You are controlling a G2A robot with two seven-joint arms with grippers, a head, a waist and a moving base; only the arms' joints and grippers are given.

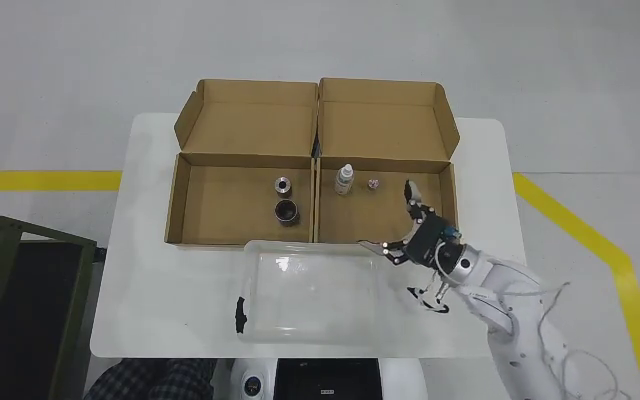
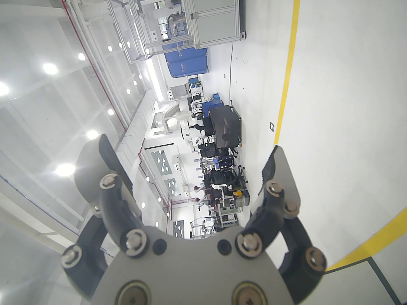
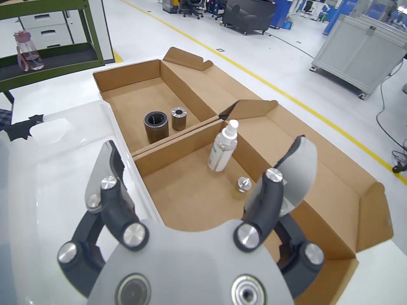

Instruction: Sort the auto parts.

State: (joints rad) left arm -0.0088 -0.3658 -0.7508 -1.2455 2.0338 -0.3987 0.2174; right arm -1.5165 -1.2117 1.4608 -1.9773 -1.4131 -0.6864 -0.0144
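your right gripper (image 1: pixel 393 222) hovers over the near right corner of the right cardboard box (image 1: pixel 345 218), fingers spread wide, nothing between them. in that box a white spray bottle (image 3: pixel 222 150) stands upright, a small silver-capped part (image 3: pixel 242 188) near it. the left cardboard box (image 1: pixel 220 205) holds a dark bushing (image 3: pixel 155 126) and a smaller metal sleeve (image 3: pixel 178 118) side by side. a clear plastic bin (image 1: pixel 310 300) sits on the white table (image 1: pixel 140 290) in front of both boxes. your left gripper (image 2: pixel 190 147) faces the room, fingers spread, empty.
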